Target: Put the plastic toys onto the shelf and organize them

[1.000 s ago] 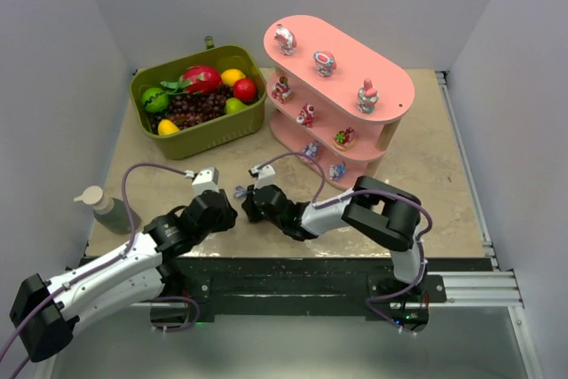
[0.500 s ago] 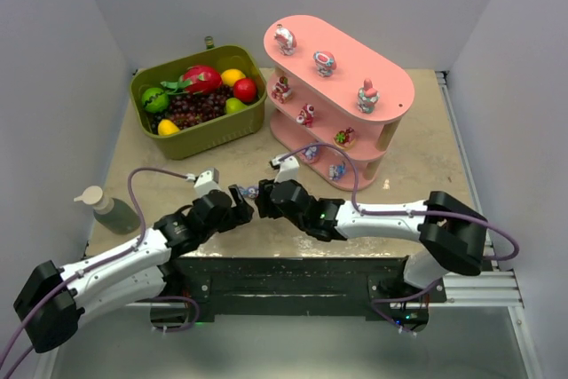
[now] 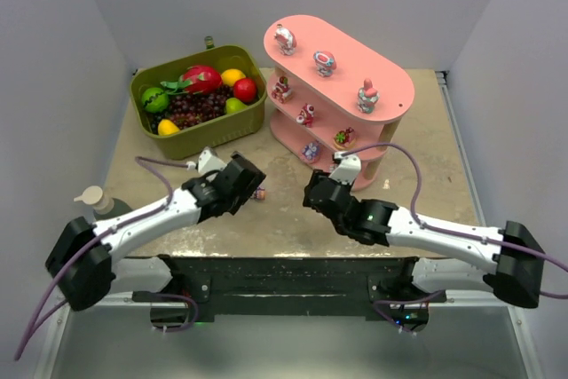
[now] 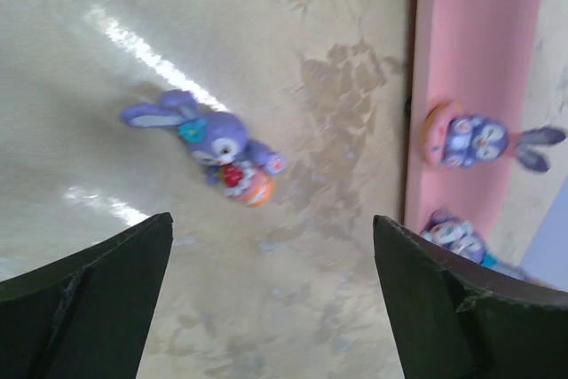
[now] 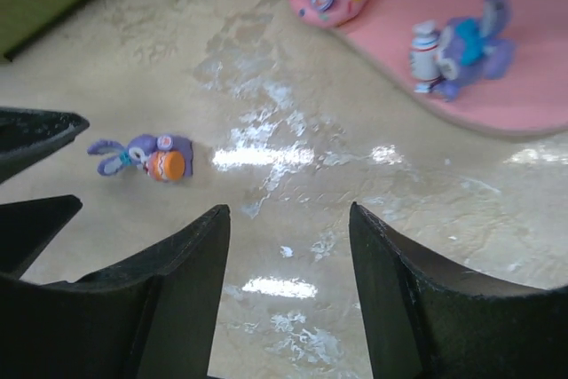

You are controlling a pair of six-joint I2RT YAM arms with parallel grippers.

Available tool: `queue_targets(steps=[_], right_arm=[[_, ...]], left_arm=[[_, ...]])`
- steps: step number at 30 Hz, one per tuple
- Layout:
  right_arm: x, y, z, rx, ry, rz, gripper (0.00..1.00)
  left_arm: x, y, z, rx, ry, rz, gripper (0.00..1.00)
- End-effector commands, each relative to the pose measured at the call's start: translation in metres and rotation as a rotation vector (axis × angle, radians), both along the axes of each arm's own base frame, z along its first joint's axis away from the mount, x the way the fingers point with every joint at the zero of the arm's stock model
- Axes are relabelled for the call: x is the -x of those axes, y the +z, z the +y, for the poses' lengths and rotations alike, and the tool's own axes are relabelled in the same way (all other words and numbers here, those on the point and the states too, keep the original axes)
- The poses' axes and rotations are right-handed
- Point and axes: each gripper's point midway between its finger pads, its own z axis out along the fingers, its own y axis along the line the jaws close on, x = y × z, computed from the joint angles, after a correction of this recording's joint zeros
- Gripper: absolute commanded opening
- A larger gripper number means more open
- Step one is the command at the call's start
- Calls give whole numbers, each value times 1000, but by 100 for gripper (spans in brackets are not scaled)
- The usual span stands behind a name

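We see the bunny (image 4: 213,144) lying on its side on the bare worktop (image 3: 444,130), a small orange piece at its front. It sits in front of the shelf (image 3: 390,77), well apart from the bottom board, and nothing touches it.

The left arm (image 3: 160,215) reaches in from the left. Its jaws are wide open and empty. In its wrist view the bunny lies between the two fingertips (image 4: 98,290), clear of both.

The right arm (image 3: 435,228) stretches low across the near side of the worktop and ends just in front of the shelf. Its jaws are open too, with nothing between them. From its wrist view the bunny is off to the left, near the tips of the left jaws.

Other toys (image 3: 325,63) stand on the shelf: three along the top board and three on the middle one. On the bottom board the wrist views show two purple long-eared figures side by side near the front edge.

A green basket (image 3: 217,135) of fruit (image 3: 202,77) stands left of the shelf, close beside it. A bottle (image 3: 98,201) stands at the left edge of the worktop.
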Motion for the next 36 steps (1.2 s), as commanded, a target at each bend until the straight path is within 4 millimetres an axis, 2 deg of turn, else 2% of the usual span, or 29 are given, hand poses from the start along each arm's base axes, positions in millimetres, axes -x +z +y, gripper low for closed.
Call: queue_targets(steps=[1,3,8,13,22,27,31,36], right_arm=[[-2,16,-35,-3,-101,-43,60],[0,17,-40,0,-105,-46,60],[4,17,-47,-6,-105,-43,60],[5,12,-52,1,-111,-35,60],[6,20,-56,-25,-117,-46,61],[6,18,-60,-14,-123,-50,61],[6,17,-63,-5,-133,-49,61],[6,16,-68,-6,-143,-53,61]], left_arm=[[-25,9,7,-49,174,105,100],[-30,5,7,-73,196,169,99],[-23,-10,16,-47,253,284,98],[-22,-16,7,10,240,305,96],[-24,-51,-6,26,207,410,94],[-27,-64,-10,37,203,437,86],[-30,-73,-7,28,213,457,73],[-33,-81,0,16,220,472,69]])
